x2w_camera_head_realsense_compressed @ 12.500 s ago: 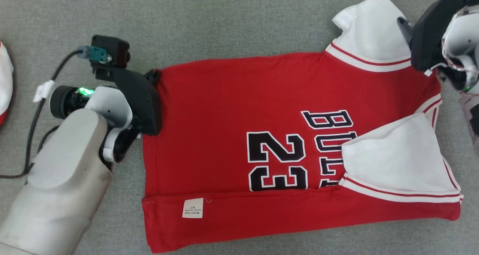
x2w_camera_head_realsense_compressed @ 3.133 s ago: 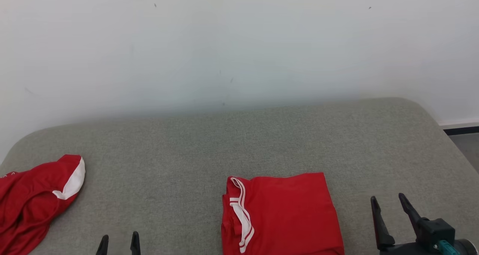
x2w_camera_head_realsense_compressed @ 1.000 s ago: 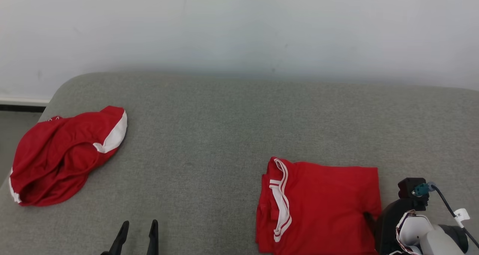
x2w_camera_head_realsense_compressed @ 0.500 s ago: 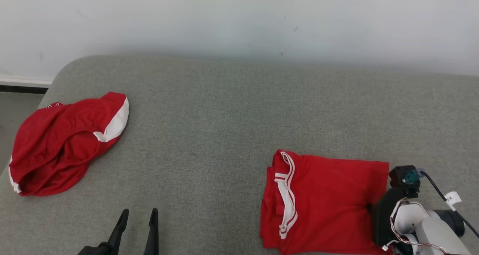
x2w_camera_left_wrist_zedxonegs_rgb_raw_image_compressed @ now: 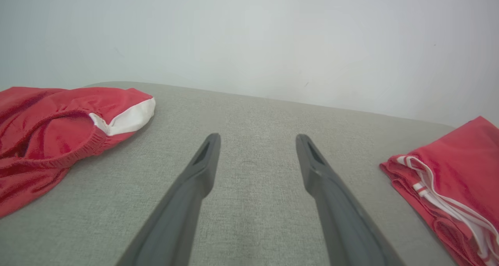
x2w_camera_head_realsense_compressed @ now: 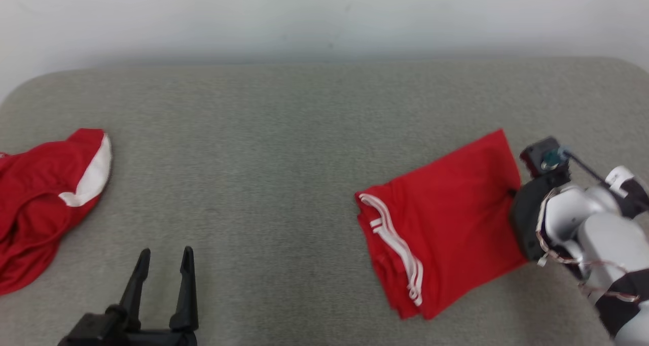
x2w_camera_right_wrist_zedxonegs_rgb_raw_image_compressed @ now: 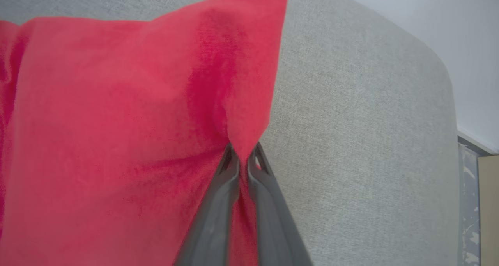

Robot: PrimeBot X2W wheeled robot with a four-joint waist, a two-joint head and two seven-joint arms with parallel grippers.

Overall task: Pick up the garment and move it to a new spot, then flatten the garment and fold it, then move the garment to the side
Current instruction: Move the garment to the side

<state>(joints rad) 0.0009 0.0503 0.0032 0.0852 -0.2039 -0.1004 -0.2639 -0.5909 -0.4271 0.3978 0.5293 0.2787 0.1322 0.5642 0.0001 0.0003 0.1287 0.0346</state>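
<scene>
The garment (x2w_camera_head_realsense_compressed: pixel 446 219) is a folded red shirt with white striped trim, lying skewed on the right part of the grey cushion (x2w_camera_head_realsense_compressed: pixel 279 133). My right gripper (x2w_camera_head_realsense_compressed: pixel 512 195) is at its right edge. In the right wrist view the right gripper (x2w_camera_right_wrist_zedxonegs_rgb_raw_image_compressed: pixel 242 151) is shut on a pinched ridge of the red garment (x2w_camera_right_wrist_zedxonegs_rgb_raw_image_compressed: pixel 117 121). My left gripper (x2w_camera_head_realsense_compressed: pixel 165 254) stands open at the lower left, over bare cushion. In the left wrist view the left gripper (x2w_camera_left_wrist_zedxonegs_rgb_raw_image_compressed: pixel 257 139) holds nothing, and the garment (x2w_camera_left_wrist_zedxonegs_rgb_raw_image_compressed: pixel 460 168) lies far to its right.
A second, crumpled red and white garment (x2w_camera_head_realsense_compressed: pixel 45 194) lies at the cushion's left end, also seen in the left wrist view (x2w_camera_left_wrist_zedxonegs_rgb_raw_image_compressed: pixel 50 117). A pale wall (x2w_camera_head_realsense_compressed: pixel 324 16) stands behind. The cushion's rounded right edge (x2w_camera_right_wrist_zedxonegs_rgb_raw_image_compressed: pixel 448 114) drops to the floor close to my right gripper.
My right gripper has shut on the garment's right edge, and the garment now lies turned askew. The head view has shifted. The left gripper is open.
</scene>
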